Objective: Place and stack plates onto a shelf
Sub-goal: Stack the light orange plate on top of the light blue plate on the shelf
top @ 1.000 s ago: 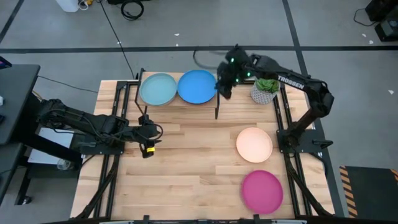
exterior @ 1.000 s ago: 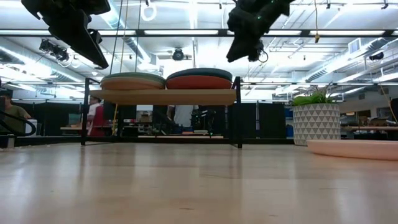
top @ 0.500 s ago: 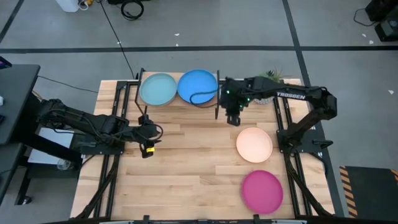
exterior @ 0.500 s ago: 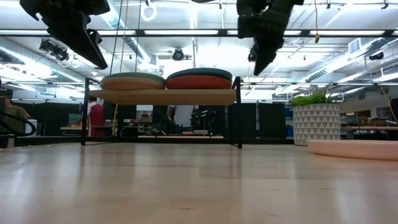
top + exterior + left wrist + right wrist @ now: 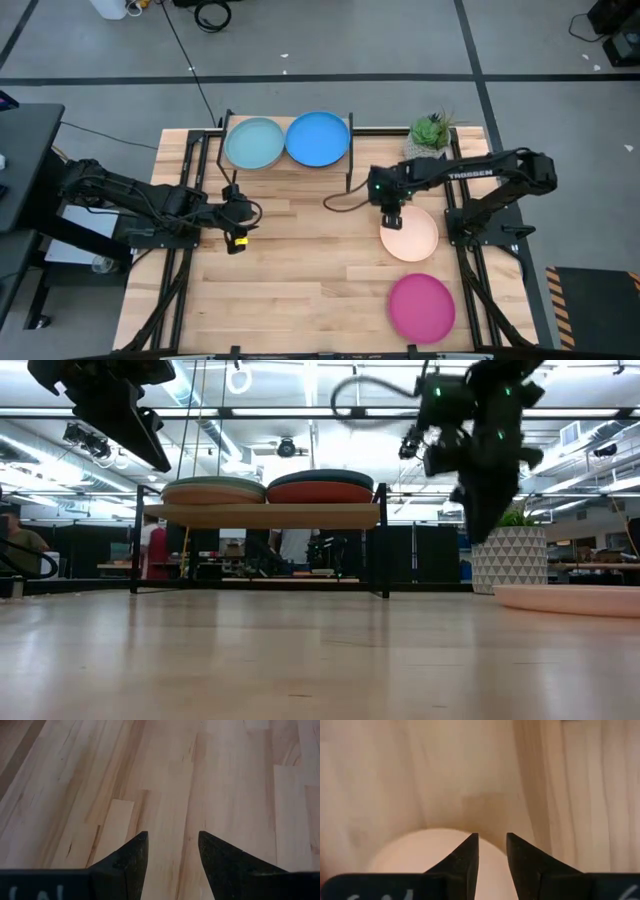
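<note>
The shelf (image 5: 350, 168) stands at the table's far edge on black legs. It carries two plate stacks, one topped by a light teal plate (image 5: 253, 143), the other by a blue plate (image 5: 318, 138); the low view shows both stacks (image 5: 213, 490) (image 5: 322, 486) resting on the board (image 5: 265, 515). A cream plate (image 5: 412, 235) and a magenta plate (image 5: 421, 307) lie flat on the table's right side. My right gripper (image 5: 390, 216) hangs open above the cream plate's far-left rim (image 5: 420, 852), clear of it in the low view (image 5: 482, 520). My left gripper (image 5: 237, 215) waits open over bare wood (image 5: 172, 850).
A potted plant in a white patterned pot (image 5: 430, 135) (image 5: 508, 555) stands right of the shelf at the far edge. A black cable (image 5: 345, 200) loops from the right arm over the table's middle. Bare wood lies across the table's middle and near left.
My right gripper has left the shelf's right end, swung toward the table's near edge and the right, and come down toward the cream plate, turning as it went. The plates and the left arm have kept still.
</note>
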You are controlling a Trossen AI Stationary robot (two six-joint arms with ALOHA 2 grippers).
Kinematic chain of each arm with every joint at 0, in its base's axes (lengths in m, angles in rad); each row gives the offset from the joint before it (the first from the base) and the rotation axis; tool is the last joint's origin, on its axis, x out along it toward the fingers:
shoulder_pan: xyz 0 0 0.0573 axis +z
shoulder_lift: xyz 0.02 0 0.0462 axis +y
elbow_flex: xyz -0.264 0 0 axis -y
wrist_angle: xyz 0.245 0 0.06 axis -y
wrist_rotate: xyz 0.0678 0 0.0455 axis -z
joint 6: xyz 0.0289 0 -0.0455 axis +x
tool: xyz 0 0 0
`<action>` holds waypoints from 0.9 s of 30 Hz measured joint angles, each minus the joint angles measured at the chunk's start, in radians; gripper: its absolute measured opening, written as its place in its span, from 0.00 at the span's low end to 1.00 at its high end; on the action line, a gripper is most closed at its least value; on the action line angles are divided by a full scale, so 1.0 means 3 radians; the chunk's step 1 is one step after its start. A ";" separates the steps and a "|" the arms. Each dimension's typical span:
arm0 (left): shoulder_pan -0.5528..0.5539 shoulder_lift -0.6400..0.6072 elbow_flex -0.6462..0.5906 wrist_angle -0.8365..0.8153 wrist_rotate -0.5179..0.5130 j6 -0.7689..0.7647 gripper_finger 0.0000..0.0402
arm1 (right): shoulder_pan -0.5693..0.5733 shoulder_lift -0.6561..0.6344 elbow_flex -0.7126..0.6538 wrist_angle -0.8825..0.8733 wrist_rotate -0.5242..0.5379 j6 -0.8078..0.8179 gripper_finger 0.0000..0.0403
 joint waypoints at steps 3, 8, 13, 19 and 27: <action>0.0003 0.0000 0.0000 0.0001 0.0000 0.0001 0.45 | 0.0022 0.0077 -0.0136 -0.0009 0.0174 -0.0129 0.29; 0.0003 0.0000 0.0000 0.0010 0.0000 0.0032 0.45 | 0.0046 0.0286 -0.0157 -0.0021 0.0265 -0.0236 0.34; 0.0002 0.0000 0.0000 0.0010 0.0014 0.0038 0.45 | 0.0046 0.0511 -0.0158 -0.0117 0.0263 -0.0413 0.37; 0.0000 0.0000 0.0000 0.0012 0.0063 0.0037 0.45 | 0.0046 0.0694 -0.0158 -0.0124 0.0299 -0.0563 0.32; 0.0001 0.0000 0.0000 0.0014 0.0062 0.0024 0.45 | 0.0001 0.0807 -0.0150 -0.0163 0.0348 -0.0677 0.09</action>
